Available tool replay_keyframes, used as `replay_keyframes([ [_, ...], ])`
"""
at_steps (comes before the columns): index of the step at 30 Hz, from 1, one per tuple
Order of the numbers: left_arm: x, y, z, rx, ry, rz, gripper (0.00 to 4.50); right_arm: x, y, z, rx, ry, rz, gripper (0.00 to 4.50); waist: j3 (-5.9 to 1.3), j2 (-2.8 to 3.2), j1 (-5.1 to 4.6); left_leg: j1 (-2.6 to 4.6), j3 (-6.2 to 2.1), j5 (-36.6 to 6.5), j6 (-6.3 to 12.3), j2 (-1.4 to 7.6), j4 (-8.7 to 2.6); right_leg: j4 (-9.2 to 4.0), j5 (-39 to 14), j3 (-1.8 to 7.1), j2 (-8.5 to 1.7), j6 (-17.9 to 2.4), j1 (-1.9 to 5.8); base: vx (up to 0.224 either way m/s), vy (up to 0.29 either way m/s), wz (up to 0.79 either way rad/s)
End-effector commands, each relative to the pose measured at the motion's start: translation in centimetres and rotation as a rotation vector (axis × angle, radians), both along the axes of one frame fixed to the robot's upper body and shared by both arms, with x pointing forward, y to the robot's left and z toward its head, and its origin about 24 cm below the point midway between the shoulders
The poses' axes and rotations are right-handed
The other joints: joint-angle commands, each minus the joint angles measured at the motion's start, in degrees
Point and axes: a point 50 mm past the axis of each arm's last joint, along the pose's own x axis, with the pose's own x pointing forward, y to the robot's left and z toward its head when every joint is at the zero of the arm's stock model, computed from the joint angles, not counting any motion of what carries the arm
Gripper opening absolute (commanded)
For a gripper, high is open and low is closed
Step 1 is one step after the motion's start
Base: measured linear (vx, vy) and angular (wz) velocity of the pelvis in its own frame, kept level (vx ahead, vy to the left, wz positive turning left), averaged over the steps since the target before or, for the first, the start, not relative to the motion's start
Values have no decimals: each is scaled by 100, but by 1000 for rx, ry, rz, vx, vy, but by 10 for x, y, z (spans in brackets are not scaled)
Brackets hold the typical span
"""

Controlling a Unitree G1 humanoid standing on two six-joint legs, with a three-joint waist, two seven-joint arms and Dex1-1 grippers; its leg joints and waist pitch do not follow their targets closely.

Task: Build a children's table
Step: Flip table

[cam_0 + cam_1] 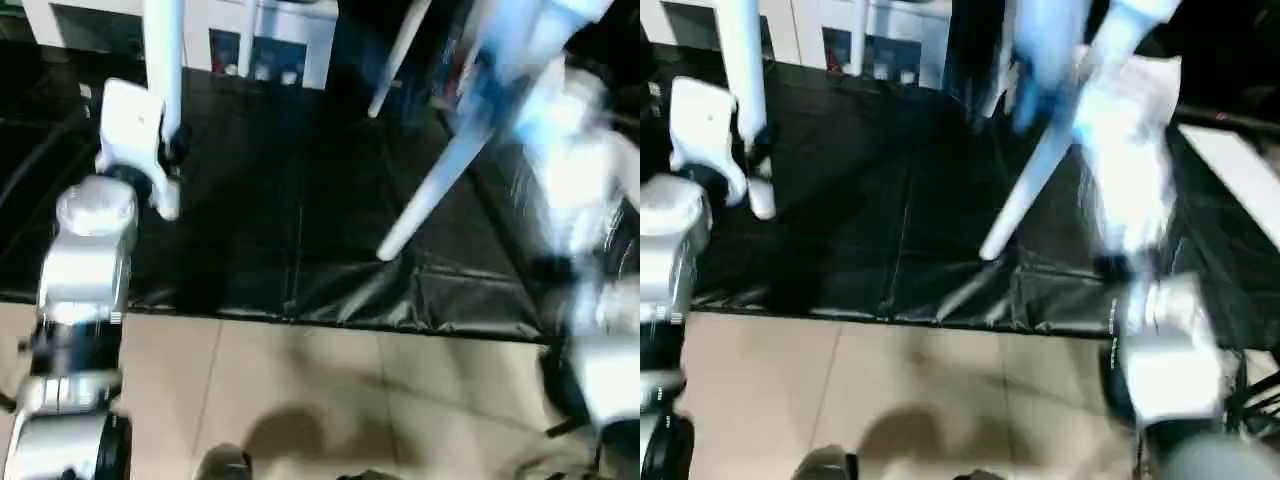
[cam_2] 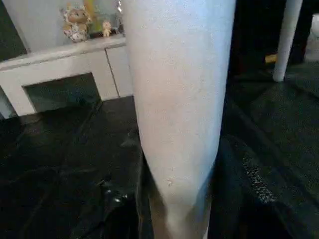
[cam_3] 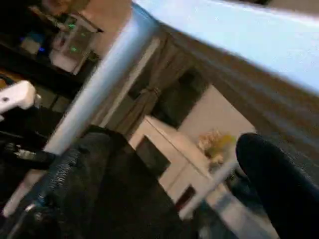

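Gripping a white leg (image 1: 163, 50), your left pincer (image 1: 172, 150) is partly closed around the shaft and holds it close to upright, at about ten o'clock in the head view. Seen from the wrist, that leg rises straight along the pincer and tapers toward its lower end. Your right pincer (image 1: 575, 130) sits at about two o'clock and is smeared by motion; I cannot tell whether it is open or closed, or whether it has hold of anything. Just beside it, a second leg (image 1: 430, 190) slants from one o'clock down toward the centre, its thin tip on or just above the black mat (image 1: 270, 200). A third leg (image 1: 400, 60) leans at twelve o'clock, near the white cabinet (image 1: 280, 40). The mat ends at six o'clock, where pale floor (image 1: 300, 380) begins. The tabletop itself cannot be made out with any certainty in the head view.

By my reading you are past the leg-fitting step, with one leg in hand and already seated. The next move calls for opening the left pincer and letting go of the held leg, while you steady the right arm.
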Motion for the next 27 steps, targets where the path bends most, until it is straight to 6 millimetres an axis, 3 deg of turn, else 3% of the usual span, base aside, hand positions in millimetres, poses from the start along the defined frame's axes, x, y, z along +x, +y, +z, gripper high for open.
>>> replay_keyframes([
  [1, -4, -13, -2, 55, -3, -53, 159, -8, -5, -4, 25, 39, -43, 450, -513, 283, -36, 265, -100, -2083, -491, 165, -551, -433, -1024, 218, -299, -972, 223, 0, 0, 0],
  [2, -5, -13, -8, 56, 5, -62, 159, -13, -9, -22, 55, 130, -89, 450, -500, 300, -42, 291, -98, -2175, -509, 165, -552, -475, -1204, 225, -287, -917, 187, 0, 0, 0],
  [4, -5, -13, -10, 56, 5, -67, 159, -16, -11, -30, 76, 176, -107, 450, -461, 295, -54, 303, -99, -2424, -524, 157, -575, -524, -1559, 227, -287, -831, 170, 0, 0, 0],
  [5, -5, -13, -13, 57, 10, -69, 159, -23, -14, -45, 97, 252, -154, 450, -454, 281, -66, 361, -128, -2763, -590, 158, -583, -593, -2130, 221, -303, -699, 154, 0, 0, 0],
  [7, -3, -13, -15, 60, 16, -71, 159, -28, -14, -56, 102, 315, -169, 450, -455, 280, -59, 373, -147, -2877, -605, 165, -604, -619, -2299, 211, -322, -644, 146, 0, 0, 0],
  [8, -1, -11, -22, 70, 39, -64, 159, -39, -12, -77, 132, 442, -181, 450, -448, 270, -71, 374, -147, -2913, -607, 162, -602, -633, -2366, 209, -319, -623, 132, 0, 0, 0],
  [9, -1, -9, -27, 70, 47, -60, 159, -45, -10, -89, 152, 512, -185, 450, -433, 324, -40, 428, -145, -3023, -594, 159, -597, -683, -2506, 217, -321, -544, 87, 0, 0, 0],
  [11, 0, -7, -34, 66, 57, -63, 159, -52, -7, -105, 179, 602, -187, 450, -420, 325, -95, 406, -205, -3309, -632, 160, -644, -734, -2842, 163, -332, -424, 131, 0, 0, 0],
  [15, 4, -7, -46, 41, 61, -90, 159, -60, -3, -125, 176, 682, -203, 450, -423, 324, -130, 442, -238, -3536, -647, 161, -649, -819, -3127, 117, -370, -338, 122, 0, 0, 0],
  [17, 6, -5, -51, 26, 63, -97, 215, -61, -4, -132, 164, 701, -231, 450, -390, 338, -155, 485, -252, -3769, -680, 168, -680, -868, -3193, 77, -351, -312, 119, 0, 0, 0],
  [19, 8, -2, -57, -5, 61, -113, 229, -64, -6, -135, 182, 730, -272, 450, -360, 352, -187, 599, -273, -4180, -730, 172, -699, -952, -3410, 7, -338, -271, 106, 0, 0, 0],
  [22, 5, 4, -61, 10, 61, -105, 251, -68, -7, -140, 191, 750, -320, 450, -372, 369, -218, 588, -292, -4334, -770, 196, -808, -929, -3145, -26, -332, -316, 202, -21, 23, -2],
  [24, 3, 5, -62, 3, 63, -109, 274, -69, -8, -141, 193, 752, -331, 450, -325, 415, -249, 553, -273, -4727, -809, 227, -930, -871, -3138, -117, -257, -322, 227, 0, 0, 0],
  [25, -2, 10, -65, -11, 63, -101, 274, -73, -8, -145, 187, 760, -353, 450, -310, 468, -244, 413, -196, -5003, -819, 275, -1127, -642, -2896, -198, -146, -379, 358, -54, 15, -3],
  [26, -7, 13, -67, -30, 55, -98, 291, -76, -9, -148, 184, 769, -367, 450, -320, 505, -98, 126, -50, -5115, -815, 354, -1418, 19, -2248, -128, -82, -448, 601, -54, 15, -3],
  [27, -10, 14, -68, -42, 49, -97, 297, -78, -9, -150, 182, 776, -376, 450, -321, 451, -4, 11, 63, -5107, -788, 353, -1509, 245, -2122, -83, -48, -423, 635, -94, -22, 7],
])
